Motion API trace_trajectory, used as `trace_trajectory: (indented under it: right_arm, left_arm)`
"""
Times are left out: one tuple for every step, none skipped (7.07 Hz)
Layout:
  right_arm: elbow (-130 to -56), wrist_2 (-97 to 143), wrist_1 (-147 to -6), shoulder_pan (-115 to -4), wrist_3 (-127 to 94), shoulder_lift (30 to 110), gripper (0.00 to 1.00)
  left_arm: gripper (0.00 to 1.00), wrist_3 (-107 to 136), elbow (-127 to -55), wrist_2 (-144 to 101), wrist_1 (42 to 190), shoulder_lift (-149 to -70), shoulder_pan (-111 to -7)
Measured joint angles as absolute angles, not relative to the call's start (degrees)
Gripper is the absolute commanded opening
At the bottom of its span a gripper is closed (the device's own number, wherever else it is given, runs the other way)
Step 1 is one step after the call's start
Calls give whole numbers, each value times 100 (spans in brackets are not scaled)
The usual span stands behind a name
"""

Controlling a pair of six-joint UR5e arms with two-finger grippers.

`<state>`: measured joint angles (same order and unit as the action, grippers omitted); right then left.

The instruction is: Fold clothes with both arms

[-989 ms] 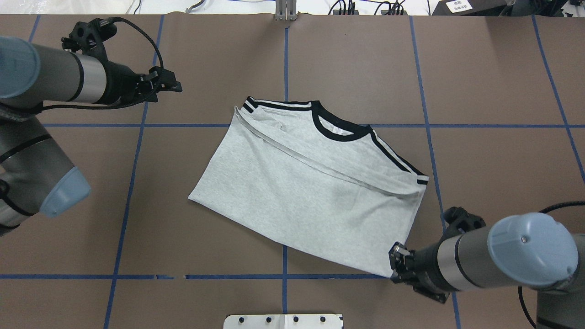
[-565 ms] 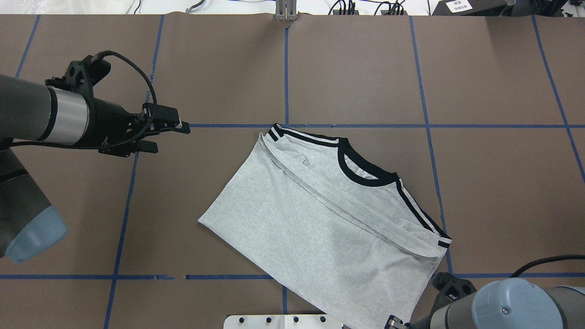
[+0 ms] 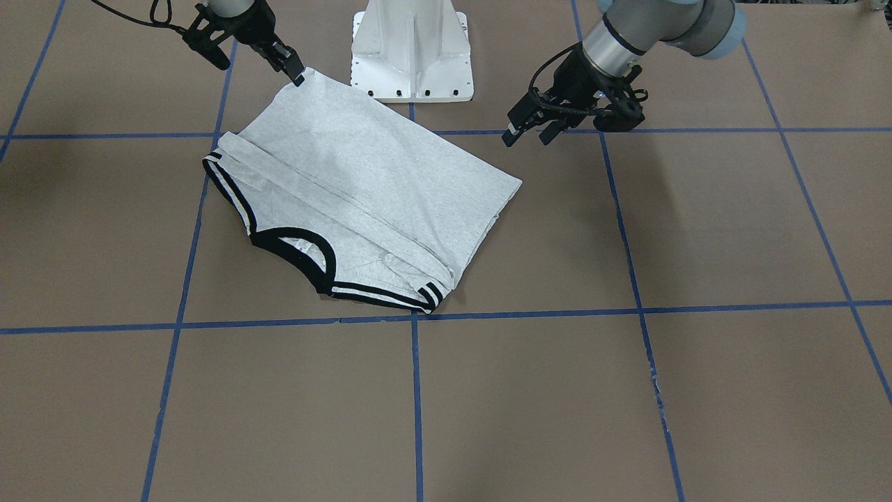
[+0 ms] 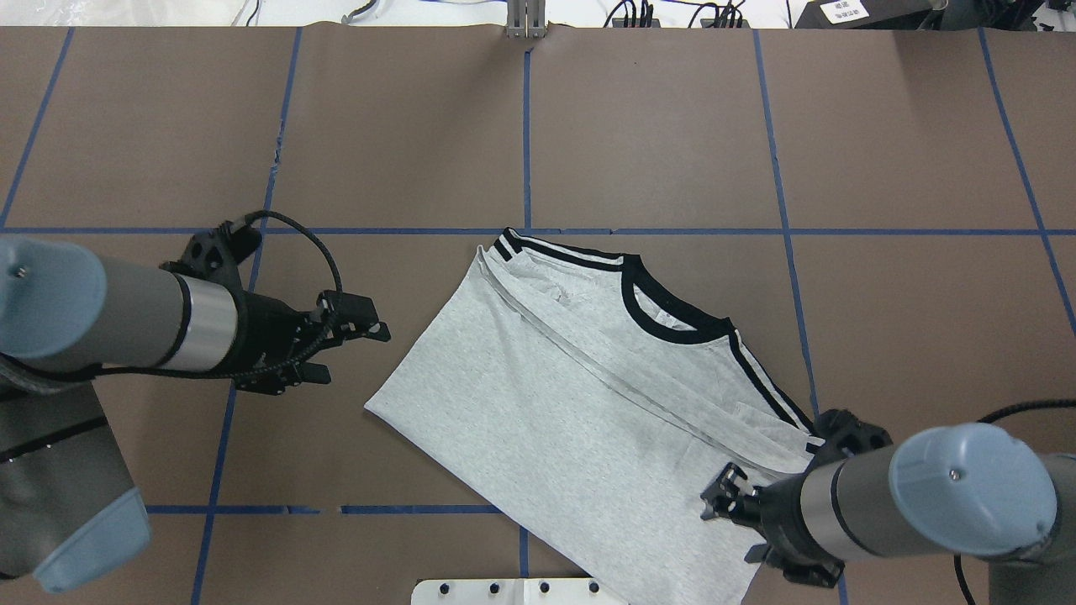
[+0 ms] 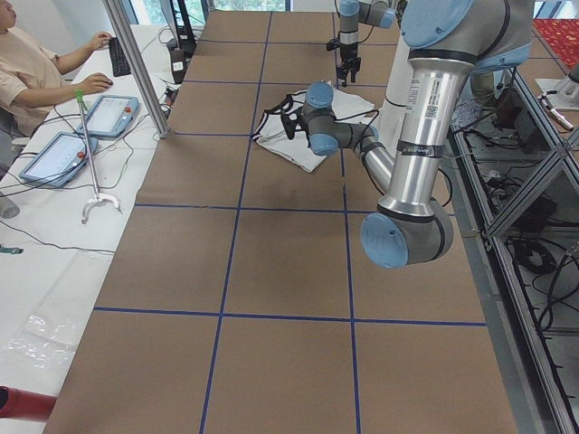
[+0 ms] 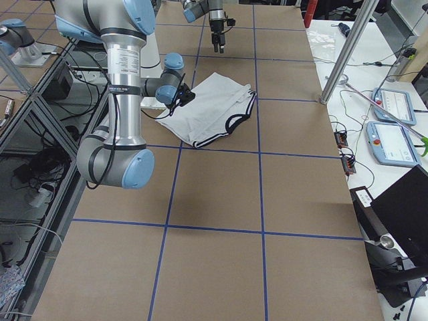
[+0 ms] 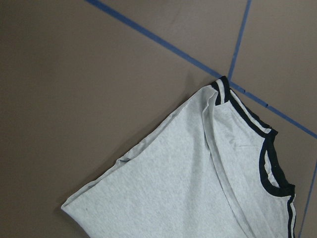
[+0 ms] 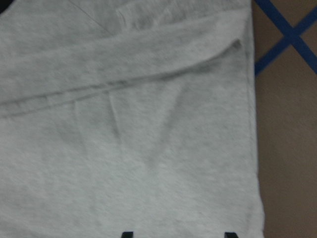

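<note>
The clothes are one grey T-shirt (image 4: 580, 403) with a black neckband and striped sleeve hems. It lies folded and skewed on the brown table, plain side up (image 3: 362, 174). My left gripper (image 4: 357, 349) hangs open just left of the shirt's left corner, clear of the cloth (image 3: 528, 134). The left wrist view looks down on that corner (image 7: 188, 188). My right gripper (image 4: 721, 514) hovers over the shirt's near right corner (image 3: 287, 66). The right wrist view is filled with cloth (image 8: 148, 124), and the two fingertips (image 8: 128, 234) stand apart above it with nothing pinched.
The white pedestal base (image 3: 411, 56) stands at the near table edge, touching the shirt's hem. Blue tape lines (image 4: 525, 126) grid the table. A person (image 5: 36, 68) sits at a side desk with tablets (image 5: 109, 113) beyond the far edge.
The shirt slid towards the robot and to the right, then stayed put. My left gripper came down beside its left corner. My right gripper returned over the near right corner.
</note>
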<state>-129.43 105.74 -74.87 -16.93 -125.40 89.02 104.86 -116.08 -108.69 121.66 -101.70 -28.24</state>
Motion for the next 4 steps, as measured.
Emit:
trace_trajectory:
  right_arm:
    - [-12611, 10575, -7487, -2303, -11951, 8521, 100]
    - [-12215, 10576, -7481, -2758, -11360, 8137, 100]
    - [-11851, 10565, -7465, -3077, -10946, 7814, 100]
    - [-11587, 10559, -7472, -3262, -10701, 7518, 100]
  left_arm:
    - [91, 10631, -11504, -10456, 11909, -10183, -2430]
    - [81, 10666, -11327, -10243, 11797, -10201, -2240]
    - [74, 10661, -11133, -10087, 11748, -10219, -2132]
    - [70, 10651, -10982, -9971, 11732, -10231, -2083]
